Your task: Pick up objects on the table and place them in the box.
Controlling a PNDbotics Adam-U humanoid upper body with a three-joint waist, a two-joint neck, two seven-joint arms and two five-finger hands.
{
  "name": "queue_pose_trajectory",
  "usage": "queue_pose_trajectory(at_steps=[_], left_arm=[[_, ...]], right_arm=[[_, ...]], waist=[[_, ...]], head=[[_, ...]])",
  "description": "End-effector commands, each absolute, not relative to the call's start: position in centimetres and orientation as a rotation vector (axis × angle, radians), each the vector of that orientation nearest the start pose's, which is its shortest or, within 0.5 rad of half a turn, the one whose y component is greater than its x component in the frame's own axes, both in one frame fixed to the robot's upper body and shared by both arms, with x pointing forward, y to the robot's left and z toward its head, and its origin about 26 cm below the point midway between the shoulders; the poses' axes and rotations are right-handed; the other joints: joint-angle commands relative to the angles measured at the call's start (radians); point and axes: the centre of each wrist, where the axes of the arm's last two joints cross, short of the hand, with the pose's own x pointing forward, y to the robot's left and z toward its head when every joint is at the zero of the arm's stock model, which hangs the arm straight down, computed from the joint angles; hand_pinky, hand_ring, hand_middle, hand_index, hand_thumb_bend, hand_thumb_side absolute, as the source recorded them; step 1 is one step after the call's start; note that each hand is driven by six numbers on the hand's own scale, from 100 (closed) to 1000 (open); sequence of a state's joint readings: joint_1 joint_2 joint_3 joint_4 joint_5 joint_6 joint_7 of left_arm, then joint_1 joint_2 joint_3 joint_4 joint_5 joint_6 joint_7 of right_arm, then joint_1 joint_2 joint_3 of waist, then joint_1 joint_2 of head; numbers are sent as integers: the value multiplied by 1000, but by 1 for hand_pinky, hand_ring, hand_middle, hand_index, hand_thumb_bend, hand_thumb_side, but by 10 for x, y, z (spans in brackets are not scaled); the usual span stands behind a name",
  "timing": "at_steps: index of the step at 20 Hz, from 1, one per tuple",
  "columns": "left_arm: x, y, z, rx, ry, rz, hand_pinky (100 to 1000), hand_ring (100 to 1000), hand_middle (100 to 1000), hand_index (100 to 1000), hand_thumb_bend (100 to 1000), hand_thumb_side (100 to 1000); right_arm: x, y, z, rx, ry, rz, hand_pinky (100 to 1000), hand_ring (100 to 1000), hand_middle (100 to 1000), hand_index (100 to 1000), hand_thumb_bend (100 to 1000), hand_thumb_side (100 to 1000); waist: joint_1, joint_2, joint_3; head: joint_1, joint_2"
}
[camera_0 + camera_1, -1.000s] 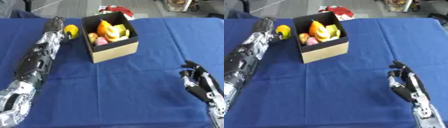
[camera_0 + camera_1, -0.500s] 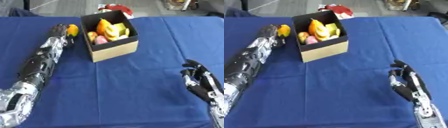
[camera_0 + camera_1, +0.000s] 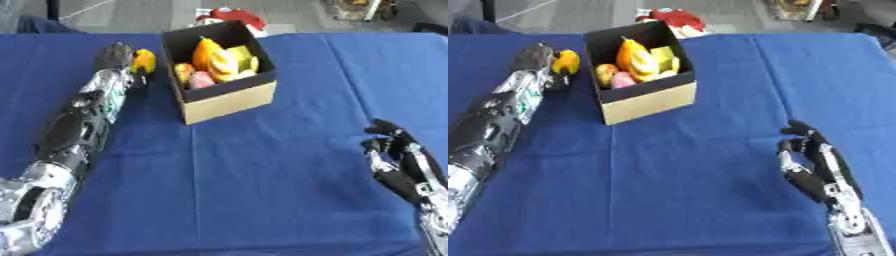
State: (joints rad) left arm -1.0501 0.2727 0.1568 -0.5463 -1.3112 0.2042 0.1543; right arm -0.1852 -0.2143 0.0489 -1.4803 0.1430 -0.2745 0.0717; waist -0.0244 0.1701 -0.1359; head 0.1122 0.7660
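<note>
The left arm lies stretched along the left side of the blue tablecloth (image 3: 262,190), and its left hand (image 3: 115,54) sits at the far end, touching a yellow-orange fruit-shaped object (image 3: 143,61) that lies on the cloth just to the left of the box (image 3: 229,100). The hand is seen from behind, so whether its fingers are curled round the fruit or merely lying against it cannot be told. Compared with a second ago, the arm has straightened and swung a little toward the box, so the hand is now closer in at the fruit, which stays outside the box, near its upper left corner. The box, dark inside with a tan cardboard front, stands upright in the far middle of the table and holds several pieces: a tall orange fruit (image 3: 206,51), a yellow block (image 3: 238,54), a pink piece (image 3: 202,79) and a small orange-red one (image 3: 183,70) at the left wall. Its contents look the same as in the earlier frames. Behind the box, off the far edge of the cloth, lies a red and white object (image 3: 232,15). The right hand (image 3: 811,160) rests near the lower right corner, fingers relaxed and slightly bent, holding nothing, in much the same place as before.
</note>
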Motion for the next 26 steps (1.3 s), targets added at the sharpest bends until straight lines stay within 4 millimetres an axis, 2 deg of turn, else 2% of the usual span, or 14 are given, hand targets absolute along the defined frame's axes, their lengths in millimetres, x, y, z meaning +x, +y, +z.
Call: queue_pose_trajectory(at_steps=[1, 6, 9, 13, 15, 18, 19, 20, 21, 22, 26], left_arm=[[509, 268, 172, 1426, -1336, -834, 524, 368, 281, 509, 100, 235], [510, 266, 203, 1392, -1501, -804, 515, 361, 267, 501, 100, 275], [508, 248, 227, 1359, -1639, -830, 521, 368, 276, 506, 100, 258], [502, 212, 243, 1267, -1793, -955, 538, 385, 300, 521, 100, 218], [499, 197, 239, 1222, -1822, -1057, 552, 401, 320, 535, 100, 199], [497, 181, 222, 1153, -1803, -1232, 581, 452, 385, 587, 100, 194], [497, 179, 215, 1131, -1786, -1277, 613, 495, 445, 635, 100, 190], [497, 179, 210, 1113, -1767, -1314, 613, 495, 445, 635, 100, 190], [498, 181, 206, 1098, -1745, -1350, 651, 552, 524, 705, 130, 173], [499, 183, 202, 1089, -1723, -1384, 661, 567, 543, 721, 156, 173], [500, 188, 201, 1087, -1685, -1444, 661, 567, 543, 721, 156, 173]], right_arm=[[326, -273, 31, -156, -1918, 467, 751, 673, 739, 884, 100, 263], [325, -274, 31, -161, -1914, 466, 751, 672, 739, 884, 100, 264], [325, -275, 31, -164, -1913, 467, 751, 672, 739, 884, 100, 265], [326, -272, 31, -154, -1916, 478, 751, 673, 739, 884, 100, 266], [325, -273, 31, -155, -1915, 477, 751, 672, 739, 884, 100, 265], [326, -273, 31, -157, -1915, 476, 751, 673, 739, 884, 100, 266], [326, -273, 31, -156, -1916, 474, 751, 673, 739, 884, 100, 266], [326, -273, 31, -156, -1917, 474, 751, 673, 739, 884, 100, 266], [325, -273, 31, -157, -1916, 473, 750, 673, 739, 883, 100, 264], [325, -273, 31, -158, -1914, 472, 750, 673, 739, 883, 100, 264], [325, -274, 31, -160, -1913, 471, 750, 673, 739, 883, 100, 264]], waist=[[-3, -5, 3], [0, -9, 6], [3, -11, 8], [5, -12, 7], [5, -12, 6], [4, -12, 6], [4, -11, 6], [4, -11, 6], [5, -11, 6], [5, -10, 6], [6, -10, 6]], head=[[-2, 4], [-7, 4], [-3, 4], [3, 4], [6, 4], [6, 4], [6, 4], [5, 4], [5, 4], [4, 4], [4, 4]])
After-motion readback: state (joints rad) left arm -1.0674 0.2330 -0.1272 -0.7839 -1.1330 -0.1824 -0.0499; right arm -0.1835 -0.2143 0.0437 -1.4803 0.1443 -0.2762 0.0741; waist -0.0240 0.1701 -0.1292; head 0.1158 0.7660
